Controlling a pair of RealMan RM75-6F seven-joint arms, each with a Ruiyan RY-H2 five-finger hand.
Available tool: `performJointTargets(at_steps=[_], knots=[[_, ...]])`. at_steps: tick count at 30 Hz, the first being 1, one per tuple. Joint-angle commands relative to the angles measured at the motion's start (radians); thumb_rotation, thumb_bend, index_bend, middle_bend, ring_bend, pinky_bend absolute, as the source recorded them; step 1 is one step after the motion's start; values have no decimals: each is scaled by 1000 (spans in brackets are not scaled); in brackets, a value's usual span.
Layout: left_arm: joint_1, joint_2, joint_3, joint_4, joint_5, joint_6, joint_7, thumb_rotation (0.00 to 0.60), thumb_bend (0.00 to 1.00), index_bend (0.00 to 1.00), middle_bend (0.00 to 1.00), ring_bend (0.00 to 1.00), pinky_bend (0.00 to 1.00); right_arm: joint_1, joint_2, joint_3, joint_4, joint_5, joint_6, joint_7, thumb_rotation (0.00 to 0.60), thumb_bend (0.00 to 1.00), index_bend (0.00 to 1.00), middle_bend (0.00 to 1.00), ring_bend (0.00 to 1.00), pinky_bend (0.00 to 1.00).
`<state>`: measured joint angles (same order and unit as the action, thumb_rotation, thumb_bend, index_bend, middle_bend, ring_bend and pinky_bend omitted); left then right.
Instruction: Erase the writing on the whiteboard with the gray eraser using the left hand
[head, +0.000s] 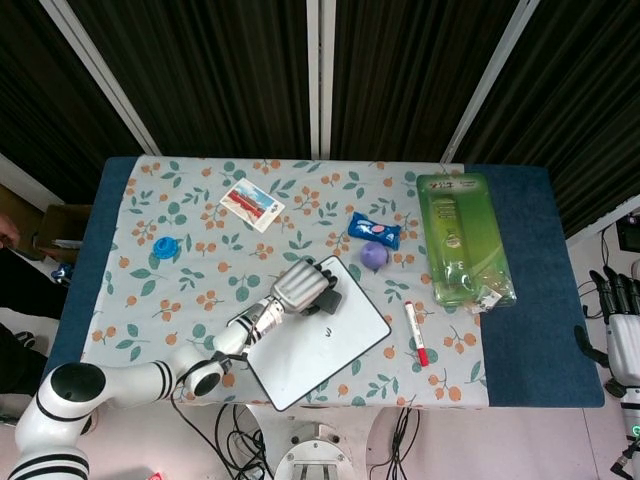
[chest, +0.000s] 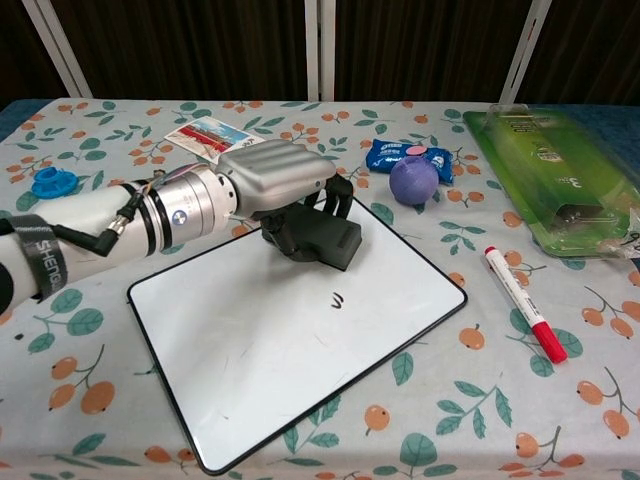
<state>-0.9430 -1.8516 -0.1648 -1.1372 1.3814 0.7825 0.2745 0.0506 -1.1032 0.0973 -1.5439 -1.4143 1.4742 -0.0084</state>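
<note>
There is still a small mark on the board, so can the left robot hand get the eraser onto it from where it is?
Probably yes. The left robot hand holds the gray block eraser on the white rectangular whiteboard, and only bare board lies between it and the small black mark.

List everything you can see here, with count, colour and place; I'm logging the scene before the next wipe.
whiteboard: 1, white with black rim, table centre; a small dark mark remains near its middle
gray eraser: 1, dark gray, on the whiteboard's far edge, under the left hand
marker: 1, white with red cap, right of the whiteboard
ball: 1, purple, beyond the whiteboard
snack packet: 1, blue, touching the ball's far side
plastic package: 1, green, table right
card: 1, printed red and blue, far left of centre
small round item: 1, blue, table left
tablecloth: 1, pale floral
left hand: 1, silver, gripping the eraser
right hand: 1, dark fingers, off the table's right edge
</note>
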Motion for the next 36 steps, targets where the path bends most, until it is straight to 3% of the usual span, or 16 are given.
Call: performJointTargets(at_steps=[1,8,16,29,36], knots=[[0,4,9,-19,7,8,4,600,430,642,551,474,486,-1,1,1,3,1,1,5,600,268,0,0,0,0],[10,32,42,-114,26,31,28,600,440,643,552,474,486,0,-4,-2,13,-8,0,16,600,268,0,0,0,0],[8,72,77,-236,27,8,71,600,551,644,552,474,486,-2,-6,-4,16,-13,3,18,600,268,0,0,0,0],[15,231,148,-488,-109,-75,202,600,624,673,585,504,506,-6,-7,-7,21,-24,12,28,600,268,0,0,0,0],[4,305,173,-564,-230,-88,276,600,649,703,616,530,521,-4,-9,-10,14,-29,10,19,600,268,0,0,0,0]])
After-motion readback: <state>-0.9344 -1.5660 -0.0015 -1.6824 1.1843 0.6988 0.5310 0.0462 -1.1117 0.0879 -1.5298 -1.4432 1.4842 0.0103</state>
